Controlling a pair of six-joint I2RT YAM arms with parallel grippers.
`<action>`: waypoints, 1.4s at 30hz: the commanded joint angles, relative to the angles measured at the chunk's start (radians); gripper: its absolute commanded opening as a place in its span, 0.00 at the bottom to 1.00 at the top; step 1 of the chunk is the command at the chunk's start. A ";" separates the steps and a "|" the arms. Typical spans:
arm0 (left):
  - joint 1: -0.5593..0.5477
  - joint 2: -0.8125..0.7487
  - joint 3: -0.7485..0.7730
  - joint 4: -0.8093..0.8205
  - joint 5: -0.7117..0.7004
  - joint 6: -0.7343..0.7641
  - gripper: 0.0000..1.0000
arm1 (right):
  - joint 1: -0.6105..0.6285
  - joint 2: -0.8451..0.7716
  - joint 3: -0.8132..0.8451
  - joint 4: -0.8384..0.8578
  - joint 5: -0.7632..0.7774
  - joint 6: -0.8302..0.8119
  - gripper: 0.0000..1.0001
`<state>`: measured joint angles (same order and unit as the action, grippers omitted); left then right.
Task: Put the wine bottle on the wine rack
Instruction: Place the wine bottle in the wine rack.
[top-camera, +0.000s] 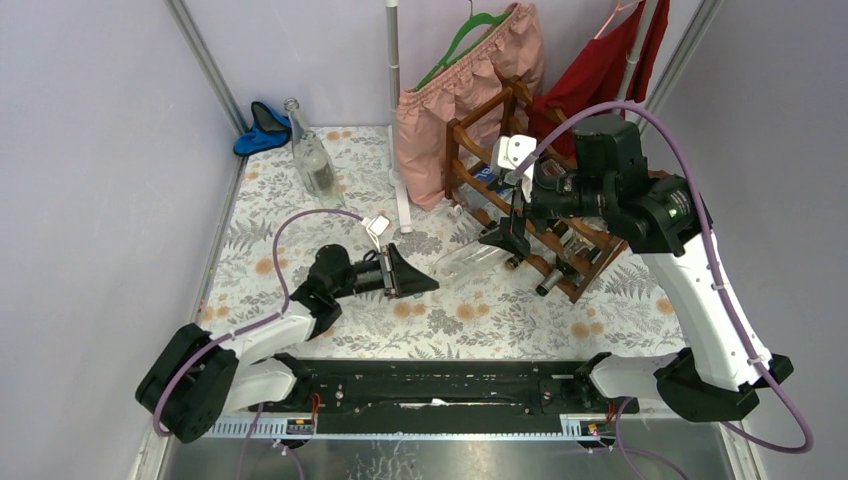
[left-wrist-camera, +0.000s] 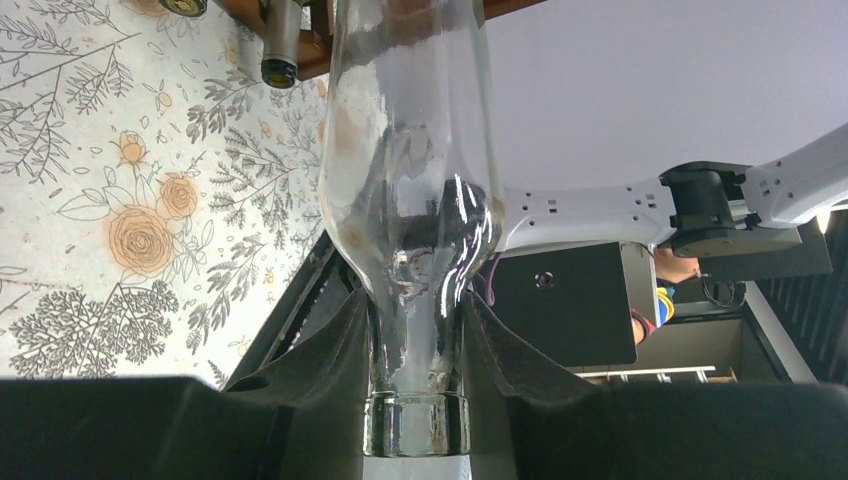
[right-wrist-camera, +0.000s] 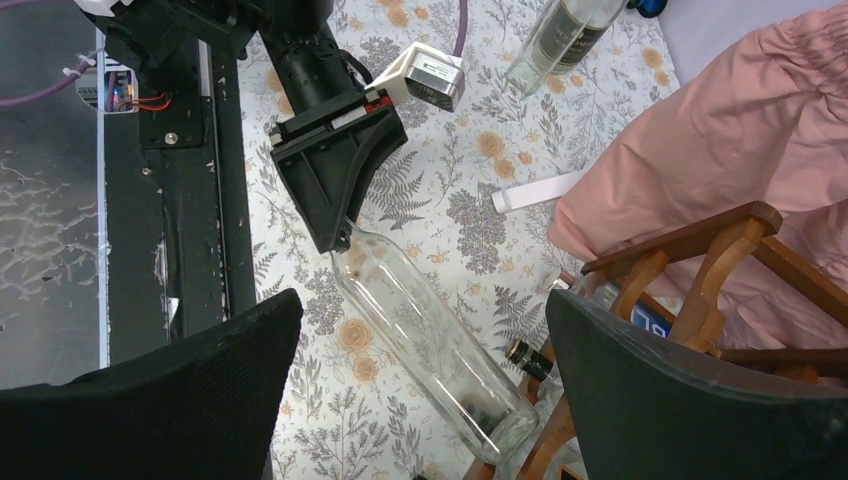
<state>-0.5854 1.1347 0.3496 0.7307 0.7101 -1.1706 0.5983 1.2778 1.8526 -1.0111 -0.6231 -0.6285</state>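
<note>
Step in hand: judged as carrying the wine bottle (right-wrist-camera: 420, 340) up to the wine rack (top-camera: 462, 160), with a handover or a 2-arm lift likely next.
Wine bottle: clear glass, low over the flowered table (top-camera: 300, 215) at the centre of the top view. Its neck points lower left and its base is just beside the rack's lower front; whether it touches cannot be told.
Left gripper (left-wrist-camera: 415, 345): pinching the bottle's neck just above the lip, 1 finger on each side.
Right gripper (right-wrist-camera: 425, 310): spread wide, holding nothing, hanging over the bottle's body near its base.
Wine rack: reddish wood, right of centre in the top view, in front of a pink garment (top-camera: 440, 110).
Stored bottles (top-camera: 545, 288): dark-capped necks poke out of the lower front, so those cradles look taken.
Spare bottle (top-camera: 312, 160): stands upright at the upper left, well apart.
Doing it well: bring the right fingers down squarely around the widest part of the body and close firmly before the neck is let go. Lift base-first toward a free scalloped cradle, bottle level and in line with the rails.
Risk: smooth glass held only at the neck can swing or slip, and the base may knock a front rail or a stored neck.
</note>
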 joint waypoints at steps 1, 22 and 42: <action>-0.030 0.049 0.081 0.224 -0.034 0.026 0.00 | -0.009 -0.040 -0.007 0.048 -0.022 0.026 1.00; -0.106 0.325 0.254 0.309 -0.121 0.077 0.00 | -0.028 -0.097 -0.052 0.072 -0.047 0.043 1.00; -0.172 0.698 0.569 0.376 -0.271 0.132 0.00 | -0.038 -0.118 -0.111 0.119 -0.054 0.078 1.00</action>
<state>-0.7467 1.7893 0.8333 0.9146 0.4767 -1.0595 0.5682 1.1797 1.7432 -0.9298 -0.6498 -0.5690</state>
